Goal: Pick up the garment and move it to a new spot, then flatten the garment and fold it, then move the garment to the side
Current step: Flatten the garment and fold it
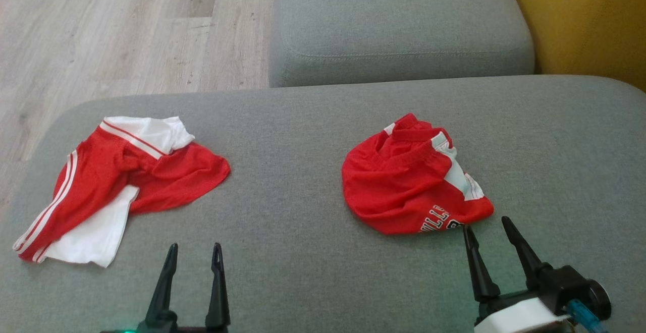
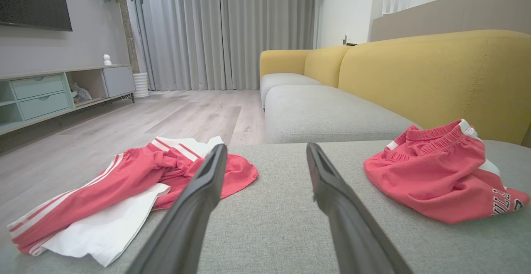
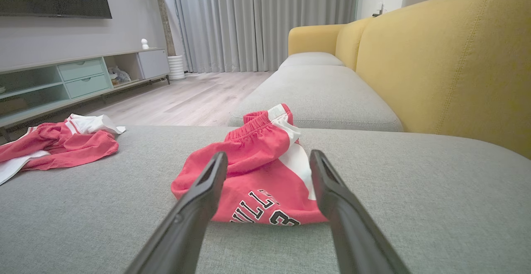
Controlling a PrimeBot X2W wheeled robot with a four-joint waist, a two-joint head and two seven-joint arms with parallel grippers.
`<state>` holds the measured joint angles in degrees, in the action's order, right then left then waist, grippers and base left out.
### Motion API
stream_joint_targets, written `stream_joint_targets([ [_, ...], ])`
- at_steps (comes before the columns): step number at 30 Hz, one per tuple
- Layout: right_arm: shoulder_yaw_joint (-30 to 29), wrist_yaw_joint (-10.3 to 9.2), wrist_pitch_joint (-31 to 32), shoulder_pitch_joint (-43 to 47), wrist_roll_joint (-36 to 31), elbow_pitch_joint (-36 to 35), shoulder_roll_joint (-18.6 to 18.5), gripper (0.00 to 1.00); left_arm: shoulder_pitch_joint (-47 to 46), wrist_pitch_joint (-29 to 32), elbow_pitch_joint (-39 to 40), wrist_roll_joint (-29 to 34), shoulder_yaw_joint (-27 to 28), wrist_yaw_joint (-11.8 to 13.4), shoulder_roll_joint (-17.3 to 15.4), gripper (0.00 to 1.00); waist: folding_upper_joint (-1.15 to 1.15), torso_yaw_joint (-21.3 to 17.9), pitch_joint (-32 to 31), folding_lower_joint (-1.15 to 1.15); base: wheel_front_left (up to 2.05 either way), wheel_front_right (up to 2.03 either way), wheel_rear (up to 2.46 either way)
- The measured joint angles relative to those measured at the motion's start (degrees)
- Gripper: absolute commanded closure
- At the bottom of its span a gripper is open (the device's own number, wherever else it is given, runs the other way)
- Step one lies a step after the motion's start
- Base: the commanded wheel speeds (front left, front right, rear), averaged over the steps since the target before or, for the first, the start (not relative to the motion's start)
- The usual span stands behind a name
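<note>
Garments are lying at both ends of the grey cushion (image 1: 303,262) right now. The red shorts (image 1: 404,186) are sitting in a crumpled heap on the right side, elastic waistband bunched on top and lettered hem turned towards the robot. The striped garment (image 1: 101,191), red with white panels, is sprawling near the left edge, well apart. The right hand (image 1: 485,223) is hovering just beside the shorts' near corner, one fingertip so close I can't say whether it's touching. Its fingers are spread wide and gripping nothing. In the right wrist view the lettering is showing squarely between them, and that lineup is suggesting the shorts are the piece being targeted. The left hand (image 1: 196,245) is hovering low over the cushion near the striped garment's right edge, jaws also standing wide and empty, probably placed there so it isn't crowding the grab. Nothing is lifted, so the task is looking barely begun. The heap is looking soft and layered, so a pinch at the hem is risking catching a single layer and dragging the rest.
</note>
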<state>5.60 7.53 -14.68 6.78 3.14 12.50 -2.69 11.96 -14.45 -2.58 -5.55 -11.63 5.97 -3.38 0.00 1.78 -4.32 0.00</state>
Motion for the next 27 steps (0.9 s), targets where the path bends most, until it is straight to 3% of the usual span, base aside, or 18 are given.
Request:
stream_joint_targets([
  [27, 0.99, 0.0, 0.0, 0.04, 0.49, 0.45, 0.02, 0.0, -0.01, 0.0, -0.98, 0.0, -1.3, 0.1, 0.01, 0.0, 0.0, -0.54, -0.23, 0.0, 0.0, 0.0, 0.0],
])
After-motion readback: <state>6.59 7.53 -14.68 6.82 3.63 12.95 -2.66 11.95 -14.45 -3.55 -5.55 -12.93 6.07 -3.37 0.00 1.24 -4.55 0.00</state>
